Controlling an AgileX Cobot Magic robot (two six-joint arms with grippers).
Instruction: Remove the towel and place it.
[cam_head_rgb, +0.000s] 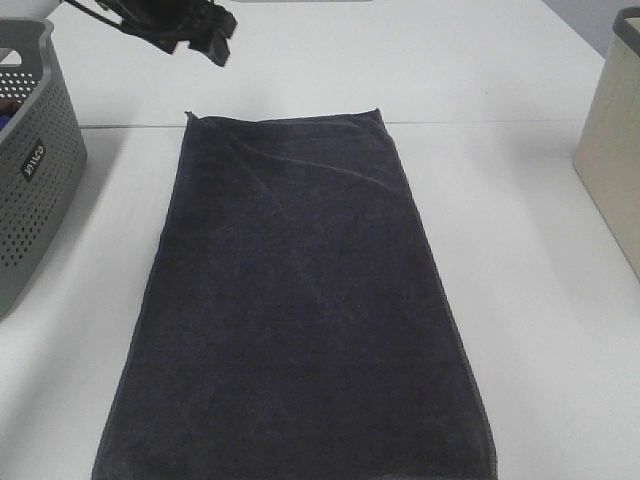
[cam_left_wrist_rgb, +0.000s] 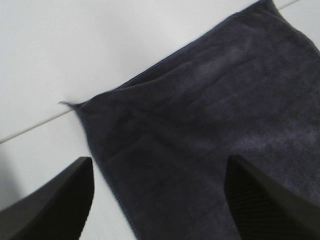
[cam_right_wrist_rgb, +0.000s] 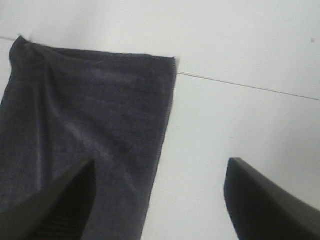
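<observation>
The dark charcoal-grey towel (cam_head_rgb: 300, 300) lies spread flat on the white table (cam_head_rgb: 520, 300), reaching from the table seam to the near edge of the exterior view. My left gripper (cam_head_rgb: 212, 42) hangs above the table just beyond the towel's far left corner, open and empty. The left wrist view shows that corner of the towel (cam_left_wrist_rgb: 225, 100) between the wide-apart fingers (cam_left_wrist_rgb: 60, 200) of the left gripper (cam_left_wrist_rgb: 159, 160). My right gripper (cam_right_wrist_rgb: 161, 161) is open and empty above the towel's far right corner (cam_right_wrist_rgb: 85, 100). It is out of the exterior view.
A grey perforated basket (cam_head_rgb: 30, 170) stands at the left edge of the table. A beige container (cam_head_rgb: 612, 150) stands at the right edge. A thin seam (cam_head_rgb: 480, 123) runs across the table at the towel's far edge.
</observation>
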